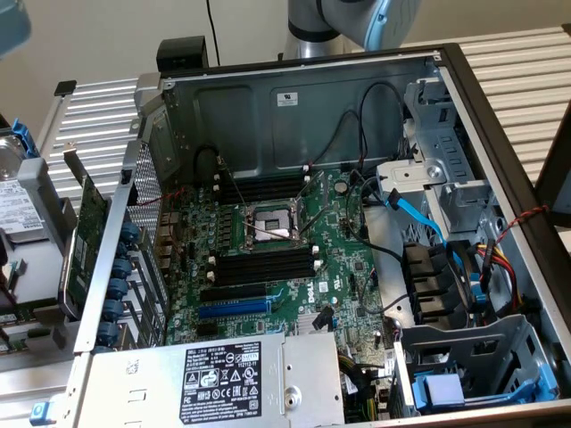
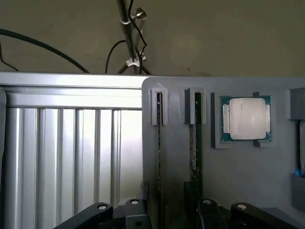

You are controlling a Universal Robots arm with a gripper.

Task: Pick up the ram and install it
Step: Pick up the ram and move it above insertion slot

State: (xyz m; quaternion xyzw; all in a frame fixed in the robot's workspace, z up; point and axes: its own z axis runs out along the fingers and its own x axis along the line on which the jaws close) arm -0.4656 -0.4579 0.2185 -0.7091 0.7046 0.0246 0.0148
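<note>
Gripper [image 2: 170, 217] spread wide near the ram [image 2: 196, 133].
It stands edgewise in a gray tray [image 2: 248, 181] slot, a second stick [image 2: 159, 143] beside it, a CPU [image 2: 246, 119] near; the motherboard [image 1: 348, 263] reads Dell.

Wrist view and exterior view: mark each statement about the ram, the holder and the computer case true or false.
1. The ram stands on edge in a slot of the grey holder. True.
2. A processor chip lies in the same holder. True.
3. The gripper is shut on the ram. False: it is open and holds nothing.
4. A cooler covers the motherboard's processor socket. False: the socket is uncovered.
</note>
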